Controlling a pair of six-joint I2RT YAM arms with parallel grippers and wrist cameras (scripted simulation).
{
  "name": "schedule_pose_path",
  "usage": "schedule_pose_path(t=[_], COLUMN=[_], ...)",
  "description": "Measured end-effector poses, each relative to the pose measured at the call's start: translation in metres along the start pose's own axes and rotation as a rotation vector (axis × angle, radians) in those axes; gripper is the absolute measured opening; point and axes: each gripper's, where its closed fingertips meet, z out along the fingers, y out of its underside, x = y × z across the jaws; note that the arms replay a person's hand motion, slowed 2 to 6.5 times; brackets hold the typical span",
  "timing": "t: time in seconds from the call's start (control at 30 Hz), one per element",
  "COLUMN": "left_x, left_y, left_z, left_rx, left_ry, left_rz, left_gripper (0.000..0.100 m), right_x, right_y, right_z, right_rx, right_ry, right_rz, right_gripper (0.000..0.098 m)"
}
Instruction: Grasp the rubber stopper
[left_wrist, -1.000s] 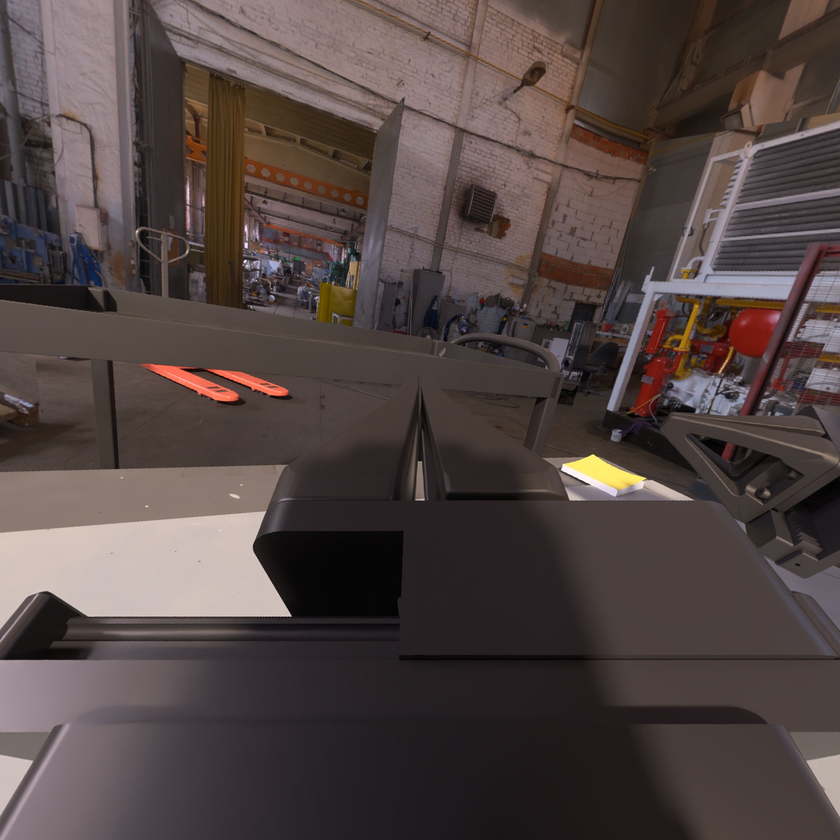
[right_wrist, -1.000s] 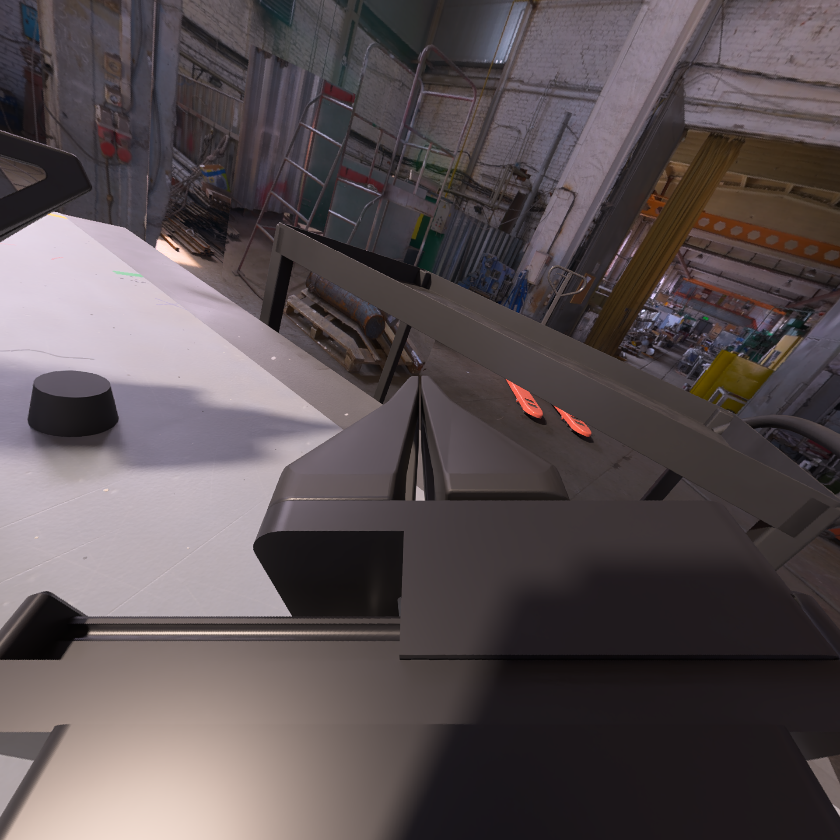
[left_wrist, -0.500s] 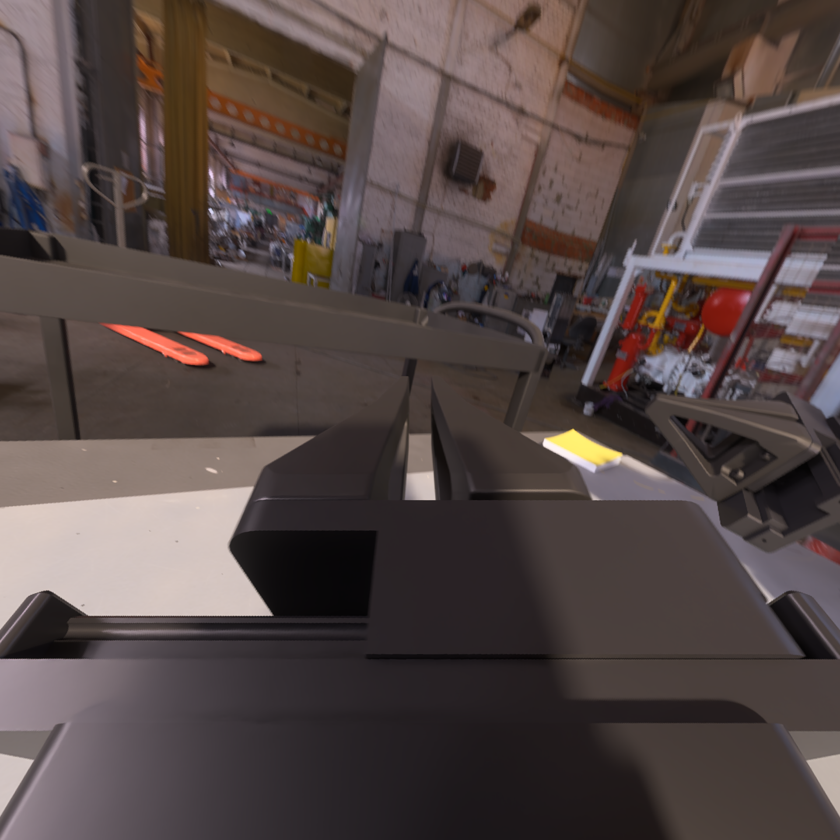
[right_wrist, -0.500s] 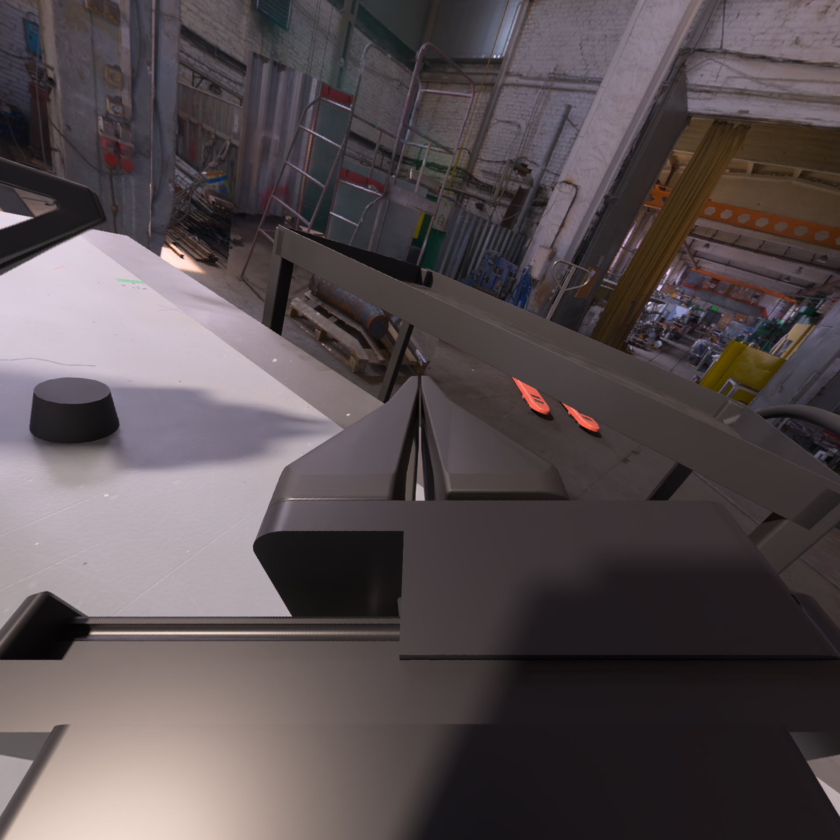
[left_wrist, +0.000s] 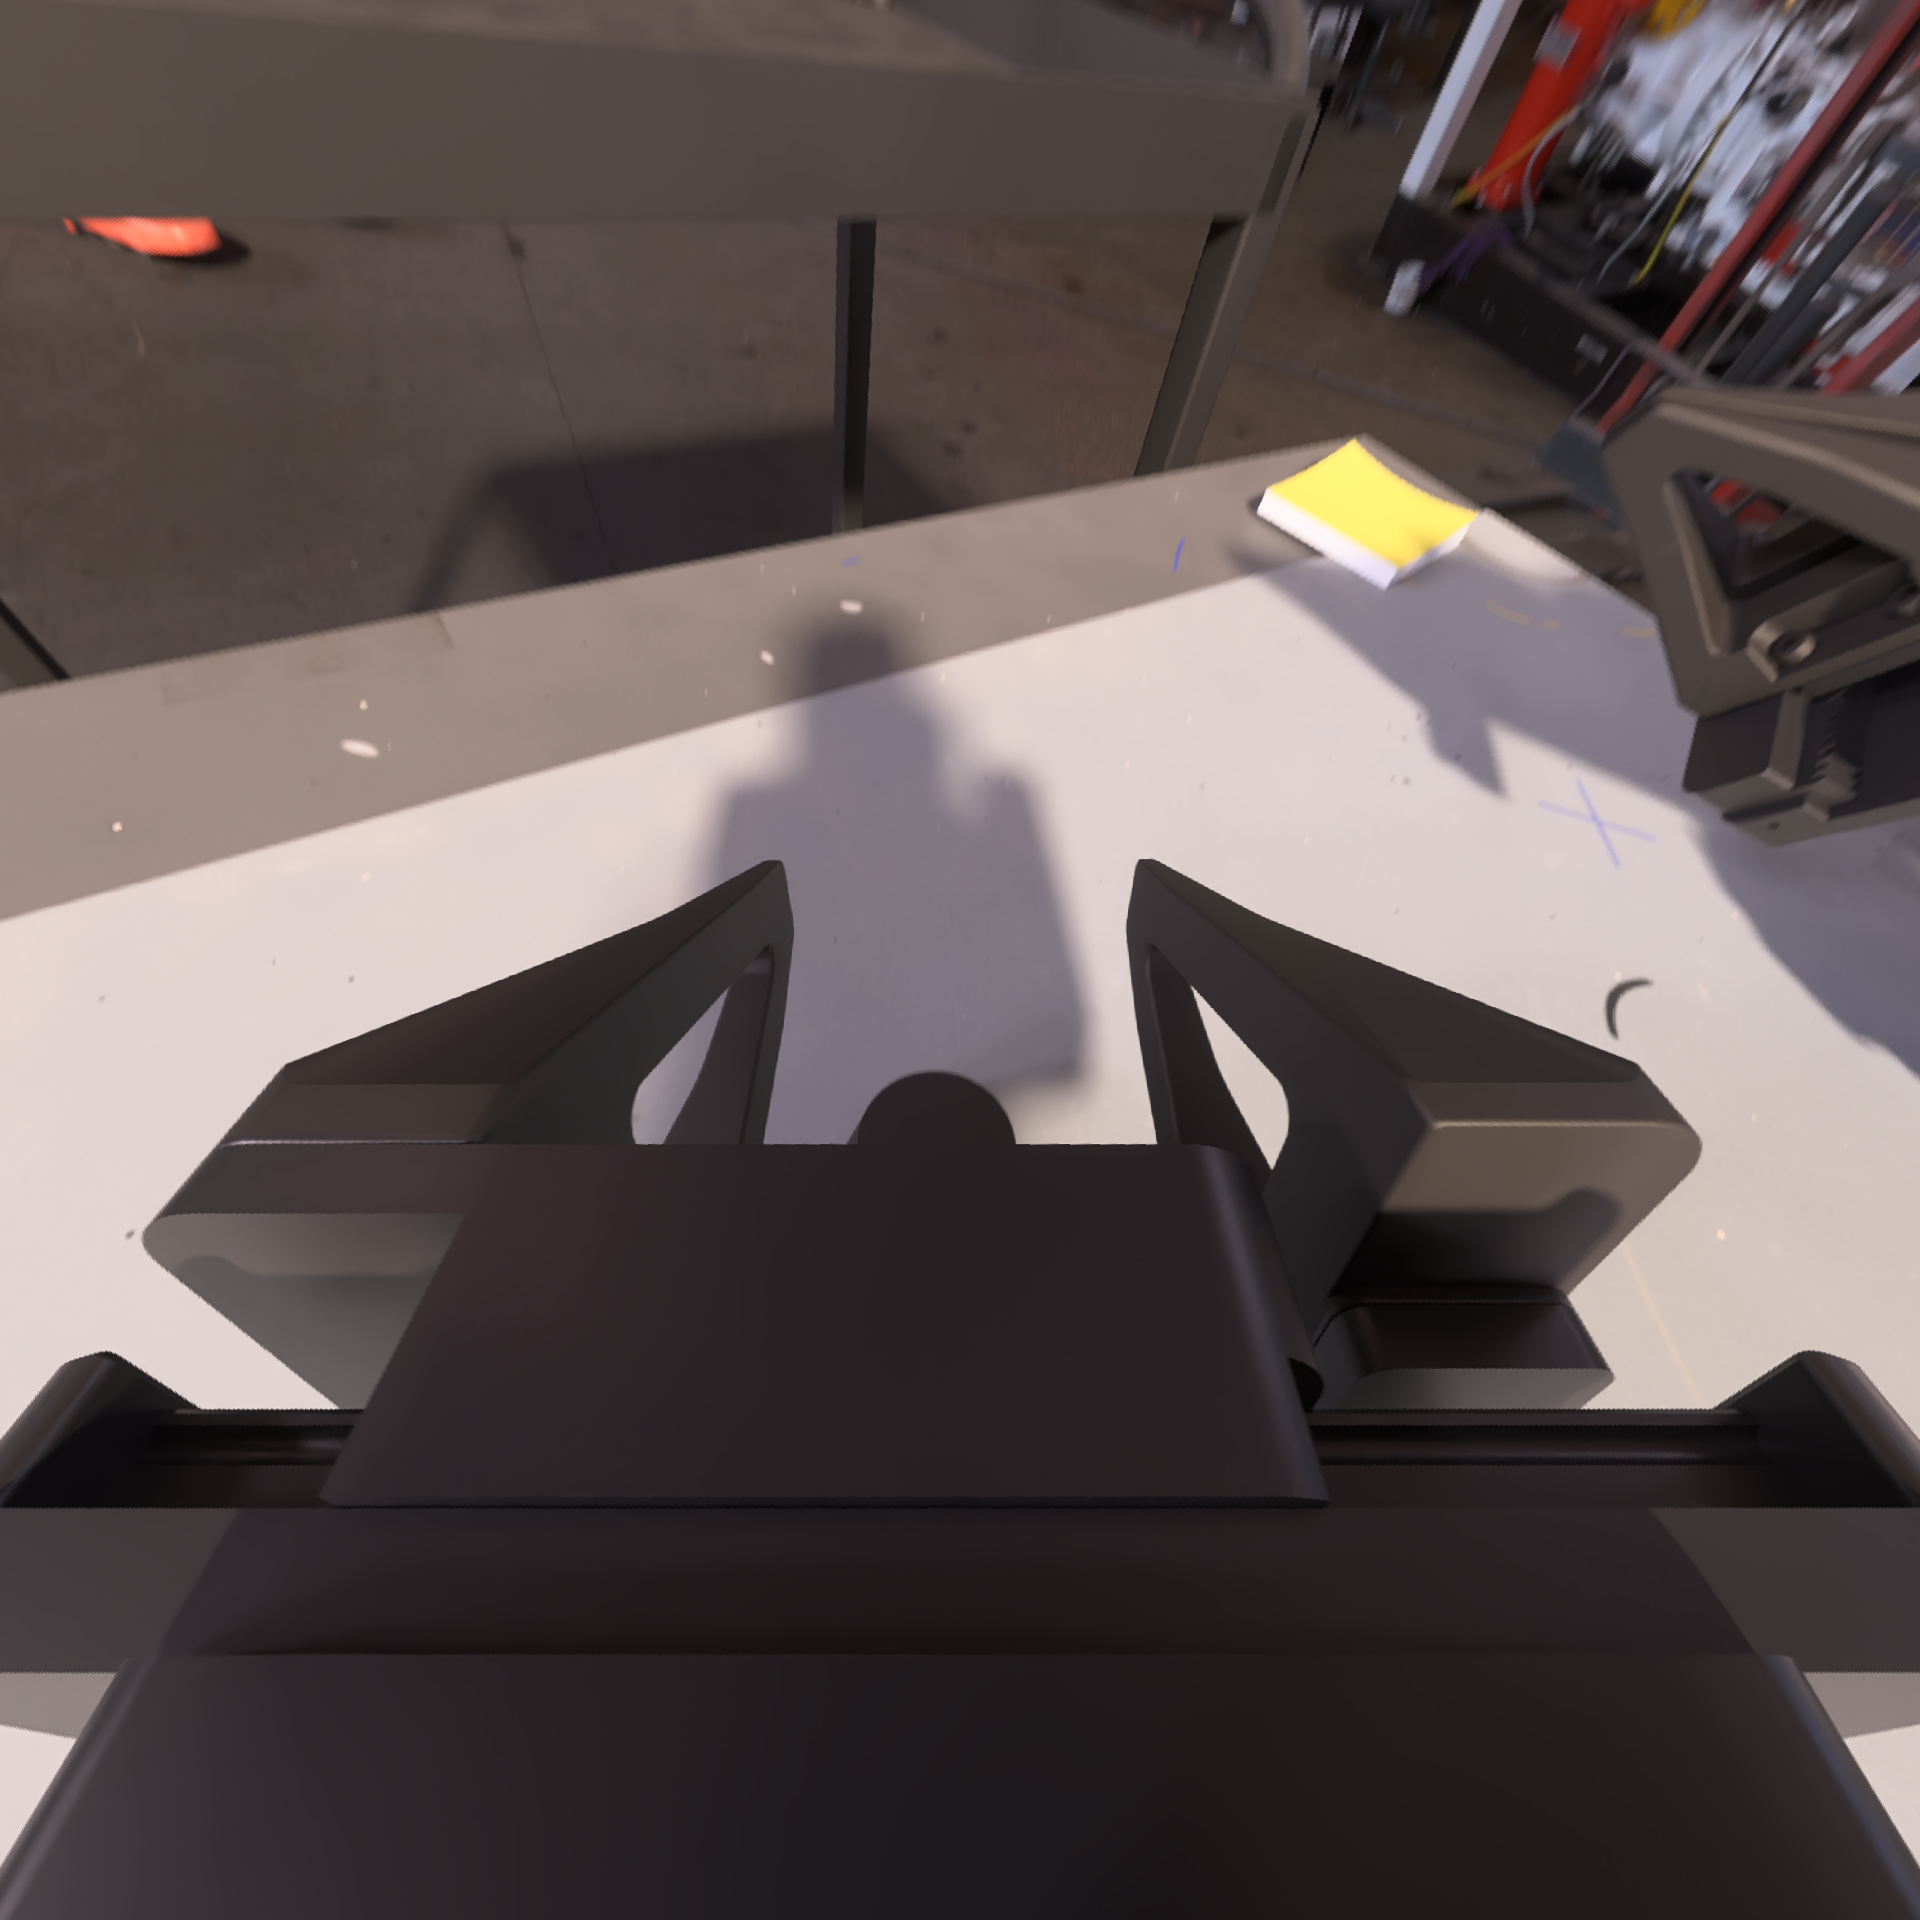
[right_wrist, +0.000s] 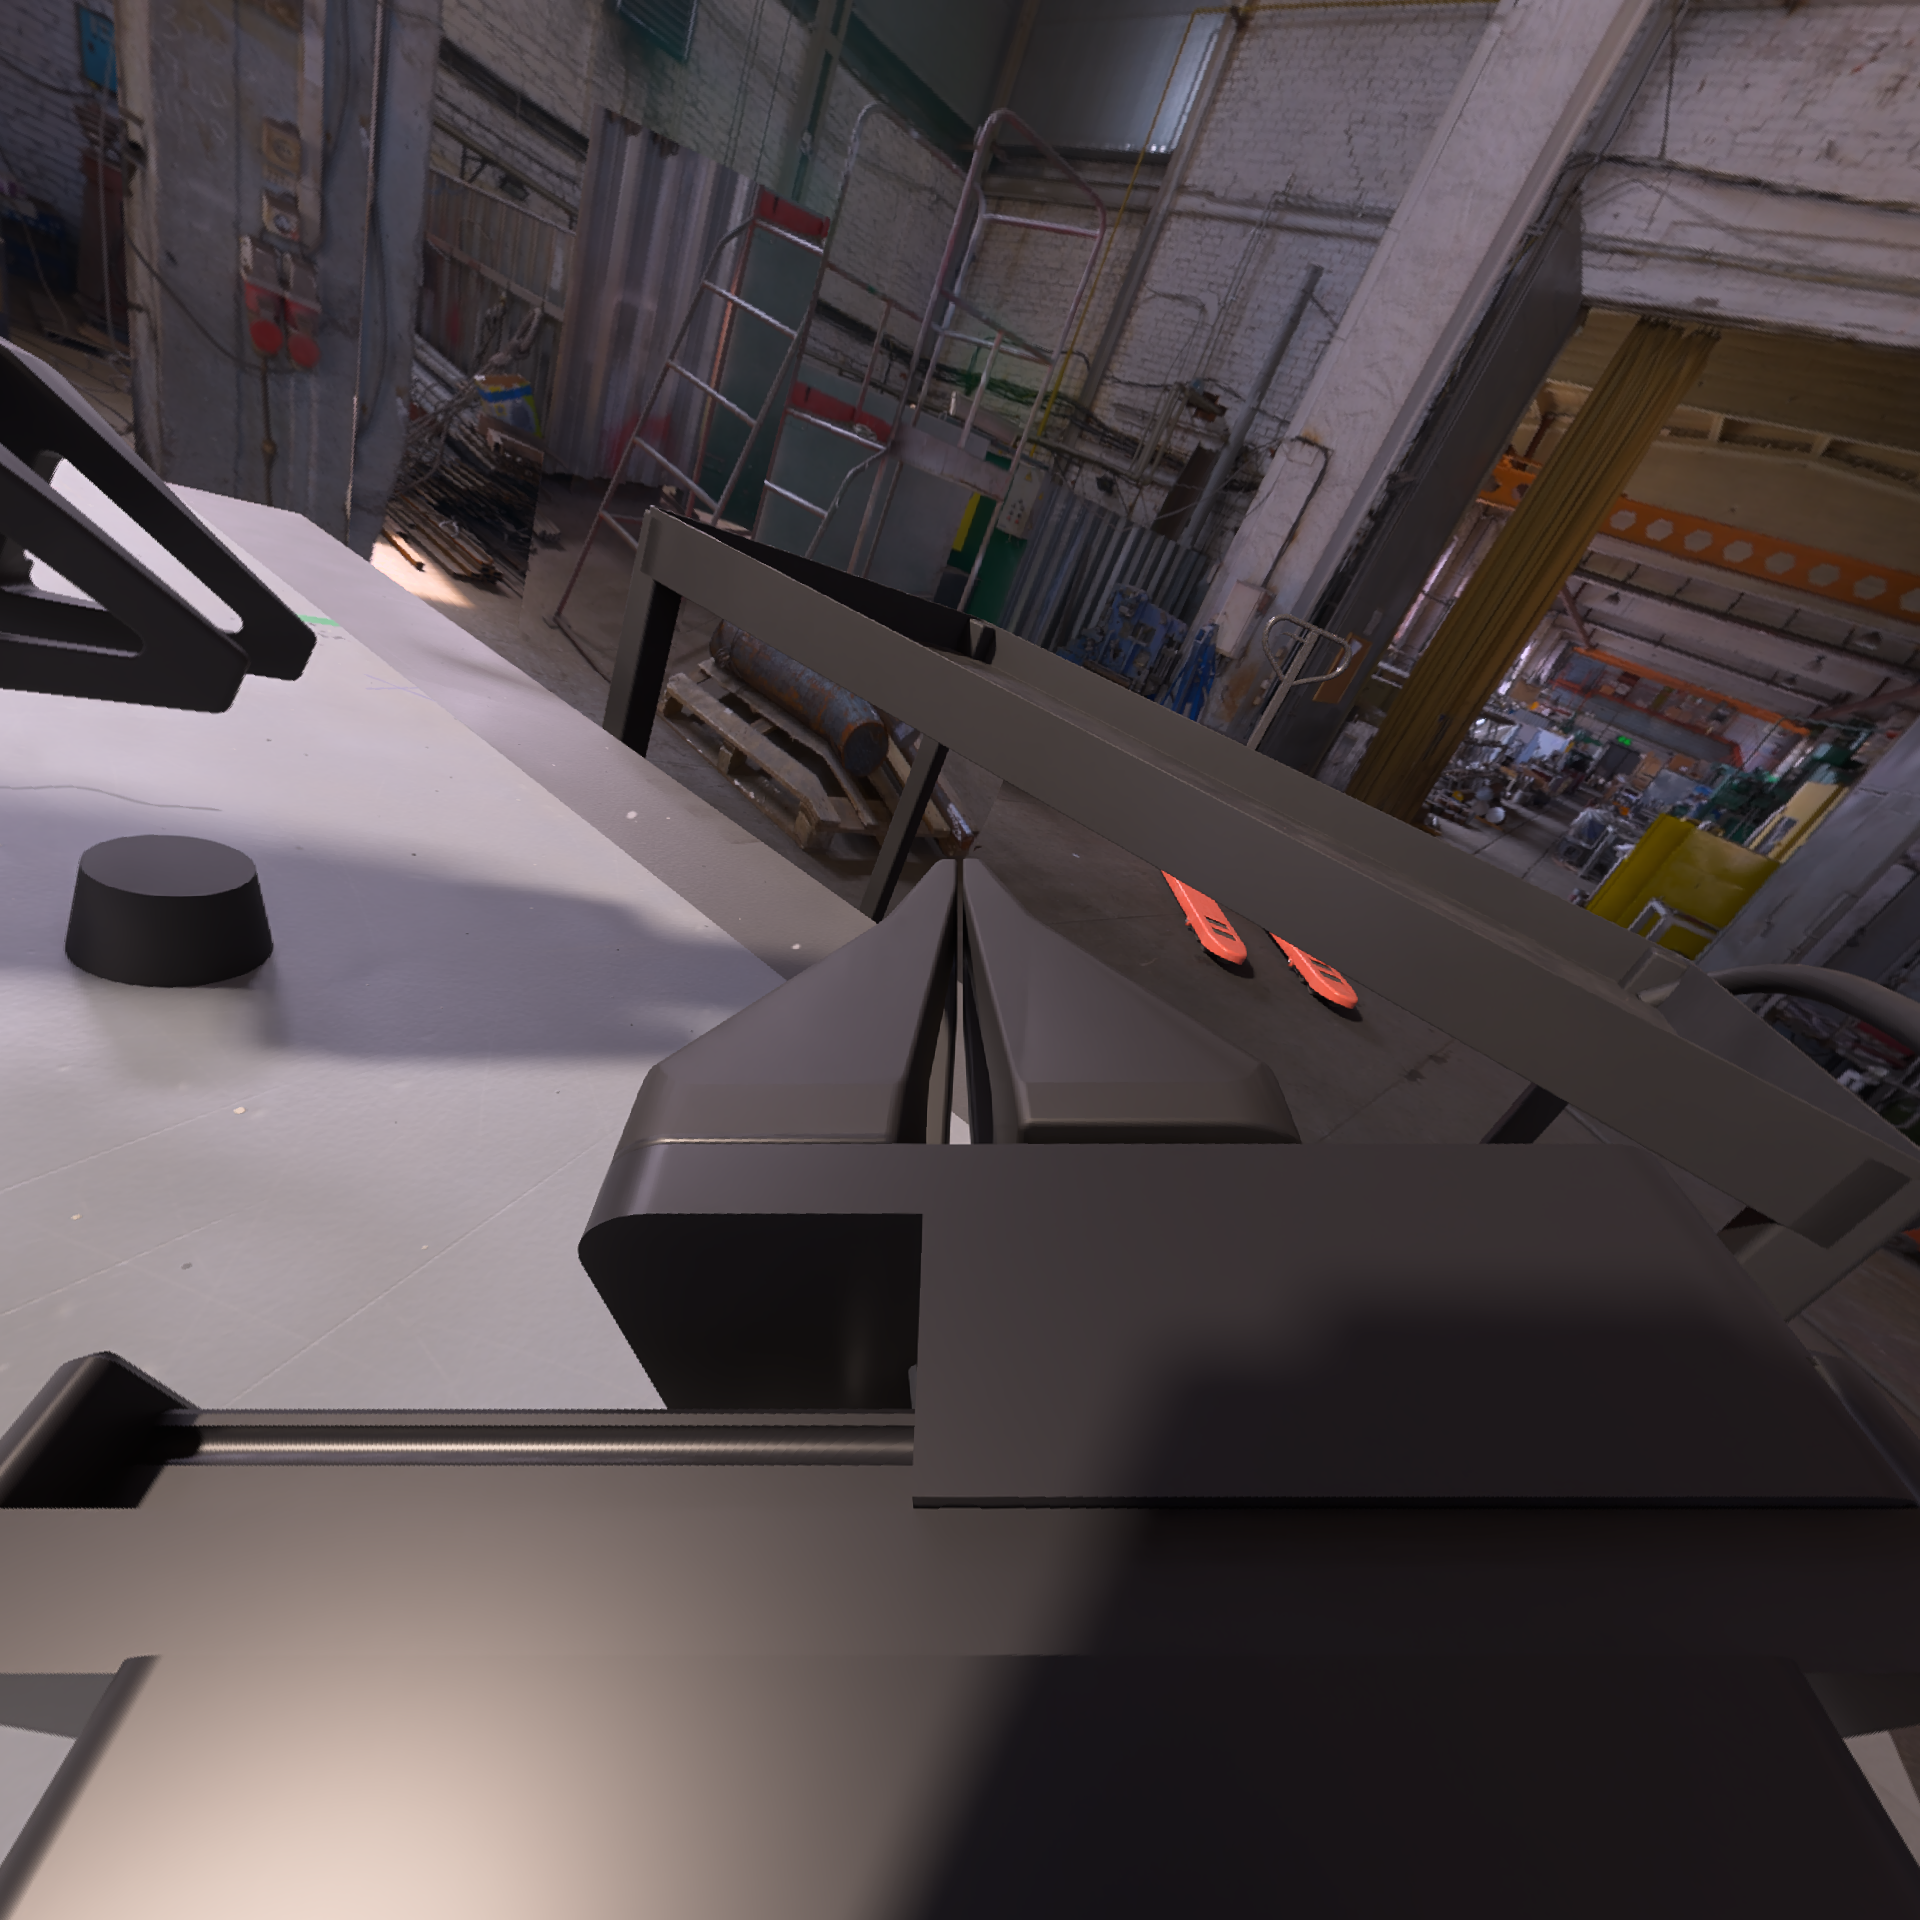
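The left gripper (left_wrist: 958, 883) is matte dark grey-brown, its two fingers (left_wrist: 1226, 997) tapered wedges with triangular cut-outs. The right gripper (right_wrist: 958, 883) has the same flat-faced housing, with a threaded metal rod (right_wrist: 540, 1439) just behind its fingers.

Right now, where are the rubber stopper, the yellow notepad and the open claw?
rubber stopper (right_wrist: 166, 914): right wrist view, its sloped side wall.
yellow notepad (left_wrist: 1366, 514): left wrist view, its top sheet.
left claw (left_wrist: 958, 883): left wrist view, the gap midway between its tips.
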Motion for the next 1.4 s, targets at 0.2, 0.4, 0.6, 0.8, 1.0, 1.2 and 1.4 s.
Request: schedule_pose_path(t=[0.2,0.4,0.6,0.8,1.0,1.2,1.4], left_x=[-0.003,-0.005,-0.005,-0.003,0.0,-0.001,-0.004], left_y=[0.018,0.031,0.042,0.055,0.063,0.068,0.07], left_z=[-0.003,-0.003,0.0,0.002,0.003,0.004,0.006], left_rx=[-0.153,-0.279,-0.358,-0.423,-0.458,-0.479,-0.499], left_ry=[-0.022,-0.016,-0.006,0.008,0.033,0.032,0.02], left_rz=[0.012,0.025,0.033,0.034,0.037,0.07,0.105], left_gripper=[0.061,0.062,0.062,0.062,0.06,0.054,0.051], right_x=[-0.003,-0.003,-0.002,-0.002,-0.002,-0.002,-0.002], right_y=[0.0,-0.001,-0.001,-0.001,-0.001,0.0,0.001], right_z=[0.002,0.002,0.002,0.002,0.002,0.002,0.002], right_rx=[0.001,0.004,0.003,0.003,0.003,0.001,-0.002], right_ry=[-0.007,-0.007,-0.001,-0.001,-0.001,-0.001,-0.002], right_rz=[-0.025,-0.03,-0.026,-0.023,-0.023,-0.019,-0.014], right_gripper=[0.0009,0.0009,0.0009,0.0009,0.0009,0.0009,0.0009])
